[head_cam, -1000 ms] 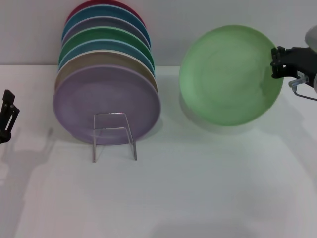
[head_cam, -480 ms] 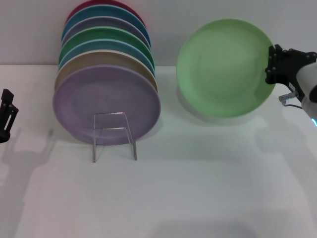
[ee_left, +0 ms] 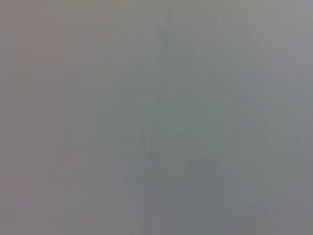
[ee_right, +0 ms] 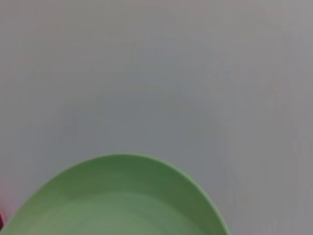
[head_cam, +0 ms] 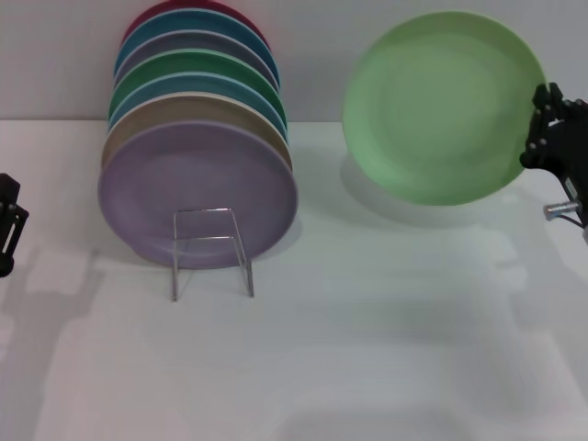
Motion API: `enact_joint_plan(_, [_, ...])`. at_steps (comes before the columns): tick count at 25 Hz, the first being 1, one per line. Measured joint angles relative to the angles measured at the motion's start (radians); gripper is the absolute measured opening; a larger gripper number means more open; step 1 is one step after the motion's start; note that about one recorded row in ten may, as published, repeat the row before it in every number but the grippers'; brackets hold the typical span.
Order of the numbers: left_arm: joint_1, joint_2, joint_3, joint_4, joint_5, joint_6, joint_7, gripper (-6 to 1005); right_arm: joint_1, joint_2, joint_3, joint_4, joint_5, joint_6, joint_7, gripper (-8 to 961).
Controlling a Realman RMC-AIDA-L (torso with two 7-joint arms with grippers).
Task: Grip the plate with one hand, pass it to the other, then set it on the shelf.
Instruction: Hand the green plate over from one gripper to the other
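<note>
Right gripper (head_cam: pixel 542 124) holds one plate (head_cam: pixel 441 106); seven stacked plates (head_cam: pixel 197 138).

Wide bare stretch of table (head_cam: pixel 367 340) is left open across front and centre. Left-rear is blocked by stack of plates (head_cam: pixel 197 138) leaning in the shelf (head_cam: pixel 211 250), whose wire loop juts fwd. Right-rear airspace is taken up by the plate (head_cam: pixel 446 106), held upright off the table by right gripper (head_cam: pixel 551 129). Gap betw. stack and plate is left passable. Left edge is occupied by left gripper (head_cam: pixel 9 225).

Readable text: I find none in any view.
Labels, brands, numbers, signs: I can read none on anything here.
</note>
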Motion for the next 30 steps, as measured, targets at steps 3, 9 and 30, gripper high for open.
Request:
enact_joint_plan(3, [0.009, 0.001, 0.041, 0.001, 0.000, 0.023, -0.021, 816, 0.002, 0.002, -0.046, -0.080, 0.032, -0.123, 0.040, 18])
enact_joint_plan(9, [0.018, 0.001, 0.149, 0.001, 0.000, 0.046, -0.023, 816, -0.038, 0.001, -0.217, -0.183, 0.172, -0.363, 0.046, 18])
enact_joint_plan(30, [-0.047, 0.000, 0.428, 0.000, 0.001, 0.043, -0.015, 815, -0.126, 0.002, -0.631, -0.117, 0.353, -0.586, -0.343, 18])
